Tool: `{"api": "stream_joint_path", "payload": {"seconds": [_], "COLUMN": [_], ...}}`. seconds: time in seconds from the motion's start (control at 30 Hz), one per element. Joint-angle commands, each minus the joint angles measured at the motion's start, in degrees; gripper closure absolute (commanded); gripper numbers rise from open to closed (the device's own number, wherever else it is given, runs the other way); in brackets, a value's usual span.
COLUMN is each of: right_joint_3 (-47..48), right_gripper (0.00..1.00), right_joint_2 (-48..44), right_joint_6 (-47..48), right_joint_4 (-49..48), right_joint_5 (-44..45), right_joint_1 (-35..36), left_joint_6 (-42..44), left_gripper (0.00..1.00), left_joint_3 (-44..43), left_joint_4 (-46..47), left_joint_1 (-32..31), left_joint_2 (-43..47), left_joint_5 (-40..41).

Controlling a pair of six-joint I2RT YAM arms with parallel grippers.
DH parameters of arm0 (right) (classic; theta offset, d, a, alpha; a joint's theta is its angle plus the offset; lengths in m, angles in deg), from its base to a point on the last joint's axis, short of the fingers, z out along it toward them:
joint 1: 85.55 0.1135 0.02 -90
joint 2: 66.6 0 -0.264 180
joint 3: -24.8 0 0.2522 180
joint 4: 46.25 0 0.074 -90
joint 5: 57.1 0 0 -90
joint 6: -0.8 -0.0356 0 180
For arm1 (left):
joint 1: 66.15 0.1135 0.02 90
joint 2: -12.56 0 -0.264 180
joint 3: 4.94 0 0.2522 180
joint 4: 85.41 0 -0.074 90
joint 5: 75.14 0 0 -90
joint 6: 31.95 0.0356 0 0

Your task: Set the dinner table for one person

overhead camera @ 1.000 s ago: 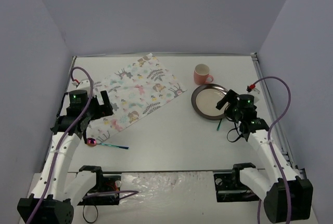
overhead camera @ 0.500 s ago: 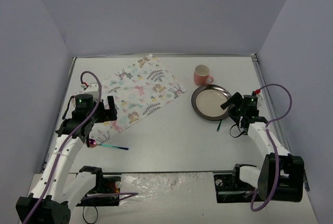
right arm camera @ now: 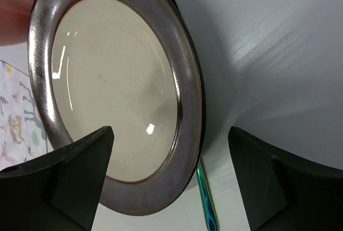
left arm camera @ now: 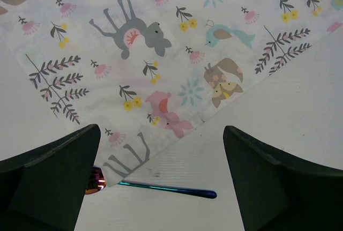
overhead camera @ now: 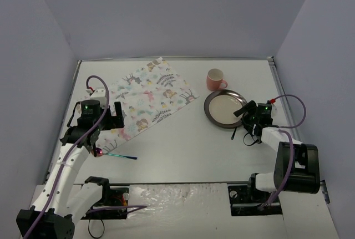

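Lilac walls close in three sides of the matte white worktop (overhead camera: pixel 183 145), plain and unmarked, with open surface between the placemat (overhead camera: pixel 150 97) and the plate (overhead camera: pixel 222 108). The left gripper (left arm camera: pixel 161 132) hangs wide open over the placemat's near edge, an iridescent spoon (left arm camera: pixel 171 189) just beside that edge. The right gripper (right arm camera: pixel 170 130) stands open astride the plate's grey rim. A pink mug (overhead camera: pixel 215 79) sits near the plate's far side.
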Motion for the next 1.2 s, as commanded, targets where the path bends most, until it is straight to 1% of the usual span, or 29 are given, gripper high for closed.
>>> {"api": "stream_joint_path", "payload": {"seconds": [0.0,0.13,0.23,0.37,0.7,0.83,0.9,0.97,1.1,1.17], "right_joint_3": [-0.39,-0.51,-0.51,-0.08,1.43,1.60,1.60,1.69,1.74,1.77], "right_gripper": [0.17,0.21,0.26,0.38,0.50,0.60,0.67,0.71,0.82,0.94], "right_joint_2": [1.73,3.14,4.19,4.89,6.22,6.38,6.23,6.03,5.55,4.68], "right_joint_6": [0.38,0.67,0.83,1.48,1.96,2.09,2.23,2.33,2.55,2.37], "right_joint_4": [-7.61,-9.39,-10.73,-11.84,-12.71,-12.85,-12.91,-12.91,-12.79,-12.54], "right_joint_5": [0.37,0.09,-0.40,-1.09,-1.85,-1.49,-1.37,-1.42,-1.58,-1.76], "right_joint_1": [-1.26,-2.30,-2.50,-2.69,-2.97,-3.17,-3.25,-3.34,-3.47,-3.52], "left_joint_6": [0.79,0.62,0.62,0.58,0.36,0.33,0.19,0.18,0.09,0.08], "left_gripper": [0.03,0.03,0.03,0.03,0.03,0.03,0.03,0.03,0.03,0.03], "left_joint_3": [-0.91,-0.91,-0.91,-0.83,-0.91,-0.89,-0.83,-0.88,-1.00,-0.91], "left_joint_4": [3.38,3.45,3.38,3.34,3.03,2.91,2.77,2.73,2.67,2.67], "left_joint_1": [-0.31,-0.40,-0.44,-0.49,-0.58,-0.60,-0.67,-0.67,-0.67,-0.75], "left_joint_2": [-0.44,-0.77,-1.12,-1.25,-1.42,-1.48,-1.61,-1.78,-1.91,-2.05], "left_joint_5": [0.98,1.17,1.17,1.47,1.77,1.73,1.61,1.75,1.92,1.97]}}
